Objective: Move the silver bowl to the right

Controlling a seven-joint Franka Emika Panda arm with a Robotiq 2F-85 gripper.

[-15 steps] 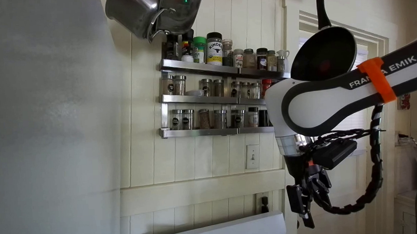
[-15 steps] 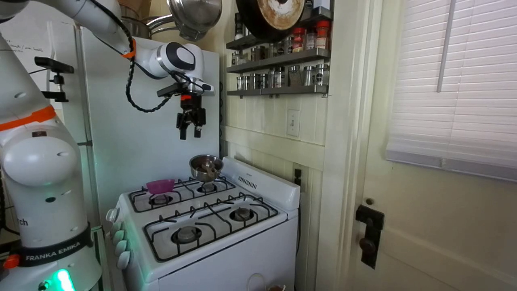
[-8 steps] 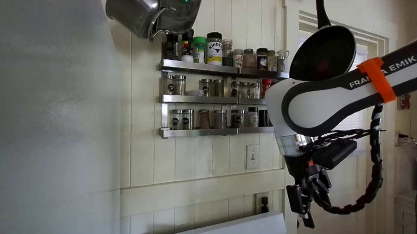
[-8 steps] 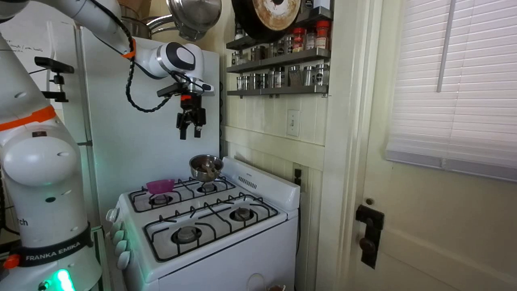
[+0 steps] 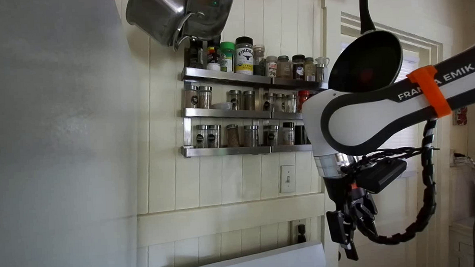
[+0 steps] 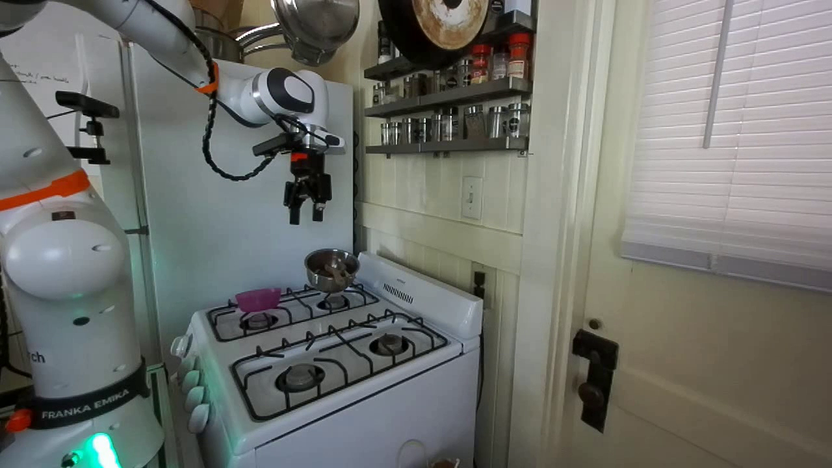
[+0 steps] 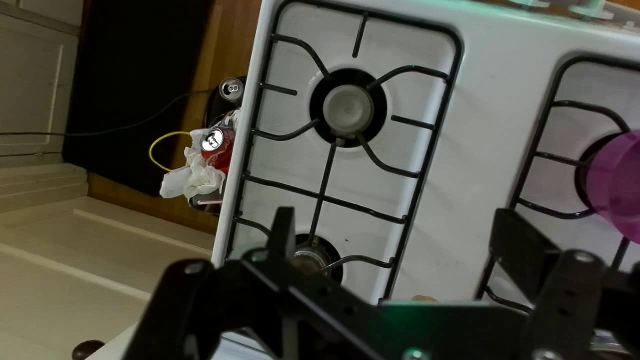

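Observation:
The silver bowl [image 6: 320, 281] sits on the back burner grate nearest the fridge in an exterior view, with brownish things inside it. My gripper [image 6: 307, 214] hangs above the stove, higher than the bowl and a little to its left in that view. It points down, open and empty. In the wrist view the open fingers [image 7: 395, 230] have only the stove top between them. The bowl is mostly hidden behind the gripper there; a small tan tip shows above the gripper body. The gripper also shows in an exterior view [image 5: 345, 241], where the bowl is out of view.
A pink bowl [image 6: 258, 299] stands on the front burner on the fridge side of the white stove [image 6: 351, 413]. The stove's back panel [image 6: 422, 289] rises behind the silver bowl. The fridge [image 6: 240, 221] stands beside it. Spice shelves [image 6: 448, 145] and hanging pots [image 6: 318, 29] are above.
The arm, gripper and bowls have not visibly moved. The hanging pots and pan have swung slightly.

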